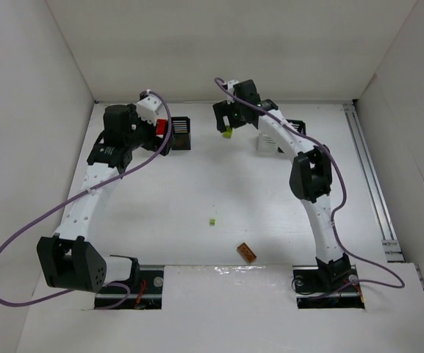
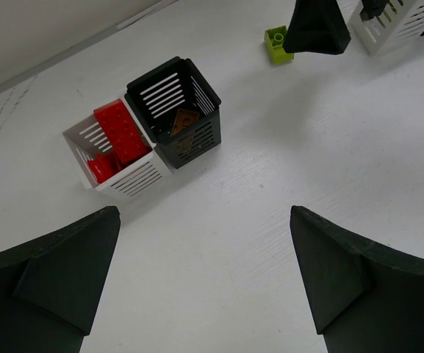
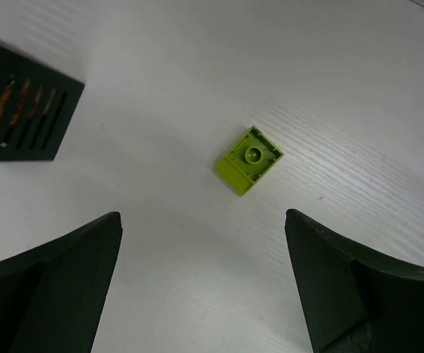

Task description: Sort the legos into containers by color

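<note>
**Left fingers** (image 2: 57, 279): spread wide, nothing between them, hanging above a bin pair at the far left of the worktop (image 1: 189, 184).

**White bin** (image 2: 134, 184): holds the red legos (image 2: 120, 132), one of them lying across its top. Seen whole in the left wrist view only. From above the left arm covers it, leaving a red patch.

**Black bin** (image 2: 197, 143): touches the white bin. The left wrist view looks inside, where a boxed orange lego (image 2: 184, 121) lies. The right wrist view shows only one slatted wall with orange behind the slats.

**Right fingers** (image 3: 50, 287): wide apart, gripping nothing.

**Yellow-green lego** (image 3: 248, 158): lies on the worktop below the right fingers, touching neither, well apart from the black bin.

**Second white bin** (image 1: 269, 142): partly behind the right arm from above. It sits at the top right corner of the left wrist view, and its contents cannot be told.

**Small yellow-green lego** (image 1: 212, 221) and **loose orange lego** (image 1: 247, 252): on the open worktop toward the arm bases, near each other. Top view only.
</note>
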You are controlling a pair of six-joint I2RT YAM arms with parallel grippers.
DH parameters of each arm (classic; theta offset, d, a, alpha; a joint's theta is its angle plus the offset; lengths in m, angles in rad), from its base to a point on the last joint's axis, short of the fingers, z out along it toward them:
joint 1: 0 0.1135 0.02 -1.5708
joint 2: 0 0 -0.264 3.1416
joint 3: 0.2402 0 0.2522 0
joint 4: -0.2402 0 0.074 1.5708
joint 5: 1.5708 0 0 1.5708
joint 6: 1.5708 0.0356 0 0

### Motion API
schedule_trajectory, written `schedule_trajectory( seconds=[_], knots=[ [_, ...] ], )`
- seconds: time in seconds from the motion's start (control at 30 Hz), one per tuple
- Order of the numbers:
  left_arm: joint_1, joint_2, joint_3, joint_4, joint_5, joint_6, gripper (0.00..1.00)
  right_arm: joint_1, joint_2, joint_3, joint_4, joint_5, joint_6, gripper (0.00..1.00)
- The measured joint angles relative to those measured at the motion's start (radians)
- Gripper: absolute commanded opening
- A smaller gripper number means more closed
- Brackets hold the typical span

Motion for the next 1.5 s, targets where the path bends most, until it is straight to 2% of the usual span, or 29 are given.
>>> schedule_trajectory(
  seconds=[0.27, 0.7, 1.2, 1.5],
  knots=[
    [0.000, 0.000, 0.000, 0.003, -0.008, 0.000, 1.00, 0.048, 0.047, 0.000, 0.069, 0.219, 0.181, 0.95],
    [0.000, 0.000, -0.006, 0.016, -0.029, 0.000, 1.00, 0.072, 0.117, 0.005, 0.126, 0.435, 0.371, 0.94],
    [0.000, 0.004, -0.019, 0.018, -0.034, 0.000, 1.00, 0.050, 0.156, 0.018, 0.126, 0.449, 0.431, 0.84],
    [0.000, 0.037, -0.019, 0.023, -0.037, 0.000, 1.00, 0.023, 0.156, 0.018, 0.126, 0.404, 0.452, 0.84]
  ],
)
